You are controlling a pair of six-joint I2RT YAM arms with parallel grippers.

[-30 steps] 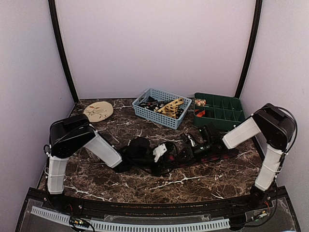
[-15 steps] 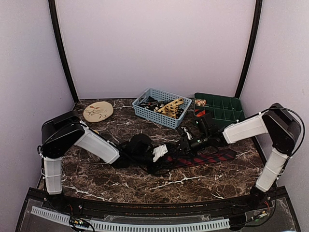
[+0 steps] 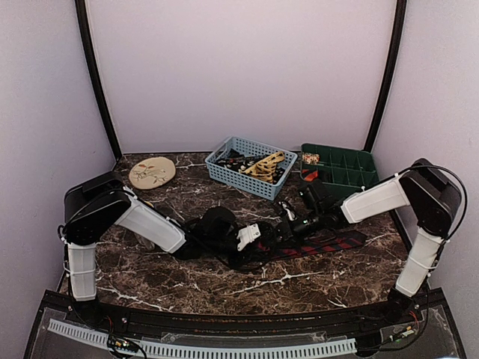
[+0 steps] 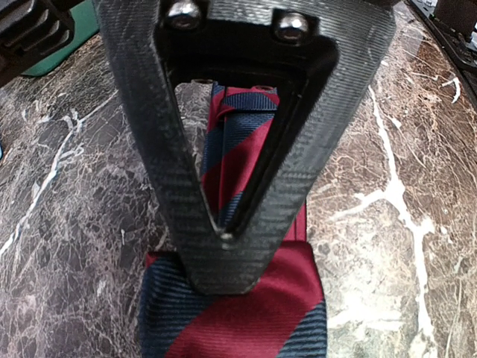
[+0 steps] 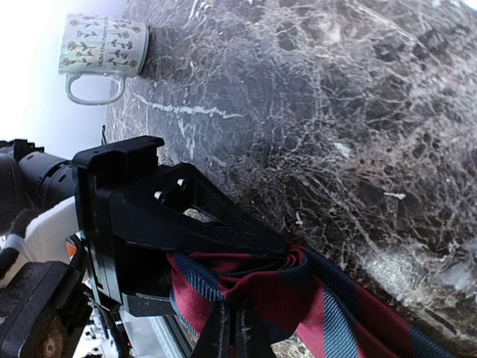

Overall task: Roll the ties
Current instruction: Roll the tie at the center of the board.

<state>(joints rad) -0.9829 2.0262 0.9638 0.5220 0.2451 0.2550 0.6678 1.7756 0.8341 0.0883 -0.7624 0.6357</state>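
1. Nearest me, both arms reach inward from their bases and meet over the middle of the marble surface (image 3: 150, 277).
2. My left end effector (image 4: 227, 237) is clamped on the striped tie (image 4: 246, 317). The red-and-navy cloth shows through the hollow frame of one finger, whose tip rests on it.
3. A folded or rolled end of the tie lies on the surface beyond that finger. A broader stretch of the cloth shows just past the fingertips.
4. My right end effector (image 5: 237, 328) is clenched. Its fingertips press into the bunched tie just beside the left fingers, but I cannot tell whether any cloth is caught between them.
5. From that meeting point the rest of the tie lies stretched along the surface to the right, under the right arm.
6. Farther back, a blue basket (image 3: 239, 182) holds a tan-gold tie (image 3: 263, 164) and some darker ones, well apart from both end effectors.
7. To the right of the basket is a green tray (image 3: 352, 149) with compartments.
8. At the far left lies a round tan disc (image 3: 152, 172).
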